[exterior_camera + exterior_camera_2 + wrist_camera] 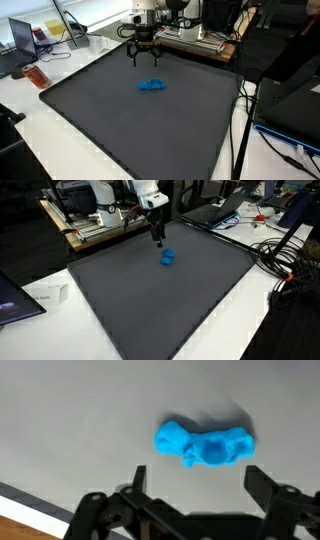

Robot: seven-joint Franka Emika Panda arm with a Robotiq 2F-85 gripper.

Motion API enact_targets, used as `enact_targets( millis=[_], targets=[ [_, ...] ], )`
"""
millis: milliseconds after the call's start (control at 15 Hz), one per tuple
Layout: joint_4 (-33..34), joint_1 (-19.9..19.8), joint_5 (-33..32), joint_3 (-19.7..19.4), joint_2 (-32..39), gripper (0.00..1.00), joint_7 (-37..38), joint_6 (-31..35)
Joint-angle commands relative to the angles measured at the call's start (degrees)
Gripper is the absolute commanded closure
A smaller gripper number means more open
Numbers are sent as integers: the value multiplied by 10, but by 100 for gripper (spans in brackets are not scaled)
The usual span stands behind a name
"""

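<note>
Jaws spread wide and empty, the Robotiq gripper (pixel 195 472) hangs above a lumpy blue object (pixel 203 444) lying just ahead of the fingertips, untouched, on the grey mat (pixel 60 420). The risk: closing off-centre could clip one lobe and skid it away.

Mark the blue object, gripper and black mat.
blue object (pixel 205 445): wrist view, middle of its body.
gripper (pixel 144 62): in an exterior view, between its fingertips.
black mat (pixel 120 130): in an exterior view, bare surface.
</note>
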Motion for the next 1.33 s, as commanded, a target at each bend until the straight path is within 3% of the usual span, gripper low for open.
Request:
enact_targets(
  millis=[0, 267, 333, 733, 1267],
  targets=[
    [34, 37, -99, -37, -12, 0, 20, -83],
    [92, 97, -210, -97, 0, 0, 58, -175],
    [68, 89, -161, -85, -1, 0, 34, -132],
    [74, 98, -165, -92, 2, 0, 39, -138],
    [152, 127, -210, -99, 43, 0, -16, -246]
  ],
)
